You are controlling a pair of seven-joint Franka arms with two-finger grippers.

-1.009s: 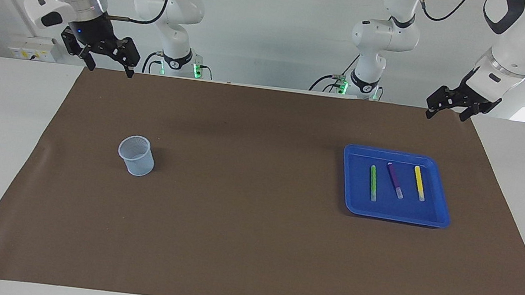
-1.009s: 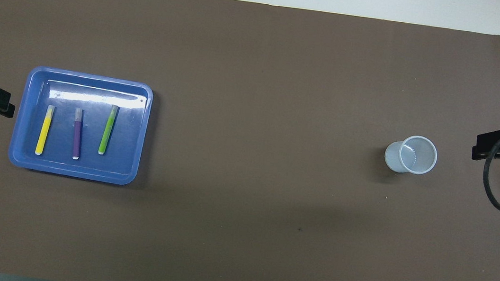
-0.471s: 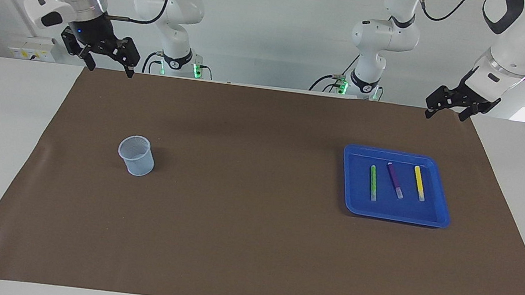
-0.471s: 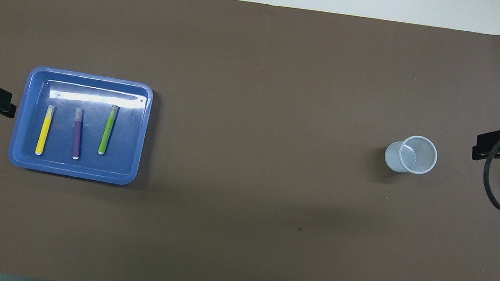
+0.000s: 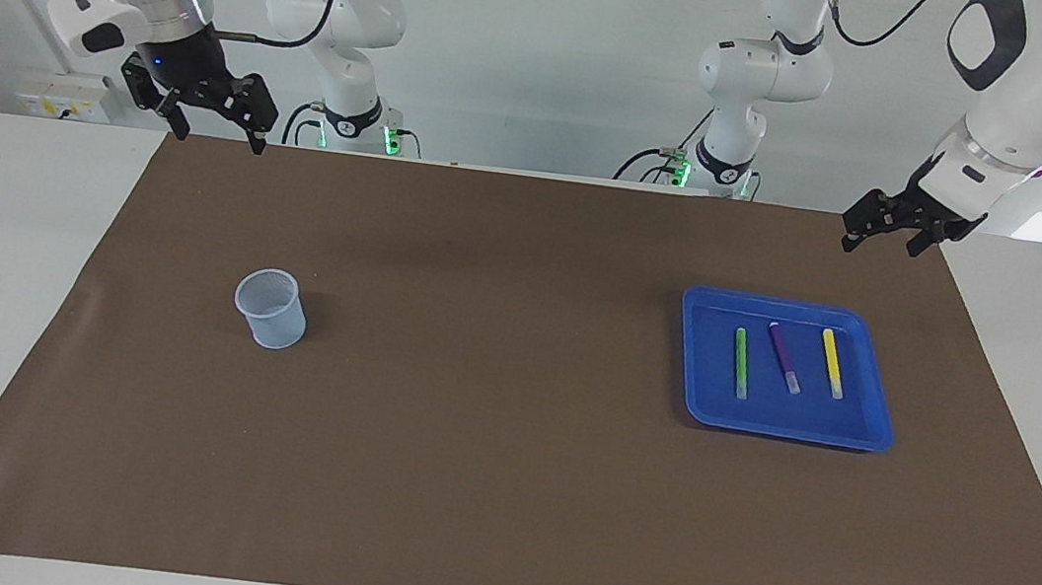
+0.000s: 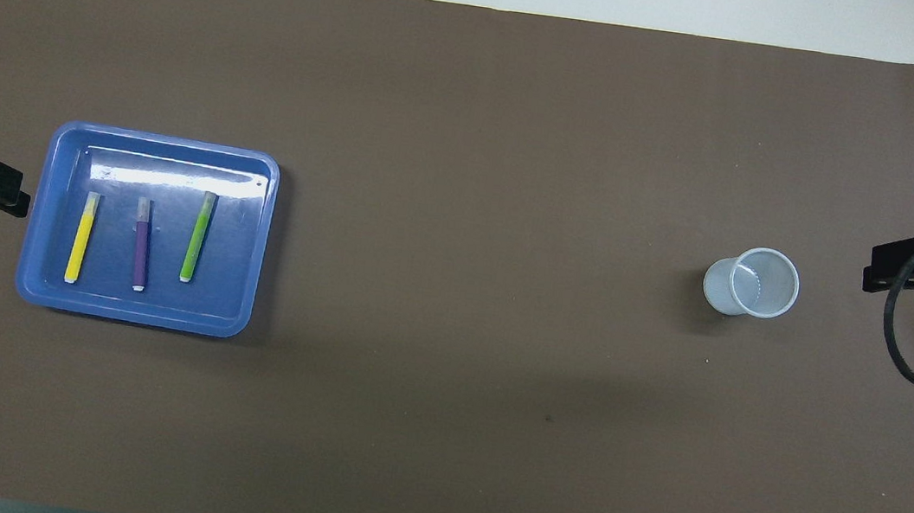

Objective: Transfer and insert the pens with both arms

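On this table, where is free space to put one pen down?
The brown mat is bare between the cup and the tray, and along its edge farthest from the robots. Only the tray is crowded: three pens lie in it.

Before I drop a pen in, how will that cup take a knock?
The cup looks thin and translucent, so probably very light and easily crushed. It stands free on the mat, taller than its narrow base, so a pen striking the rim may tip or slide it. Lying down, its round wall would likely roll.
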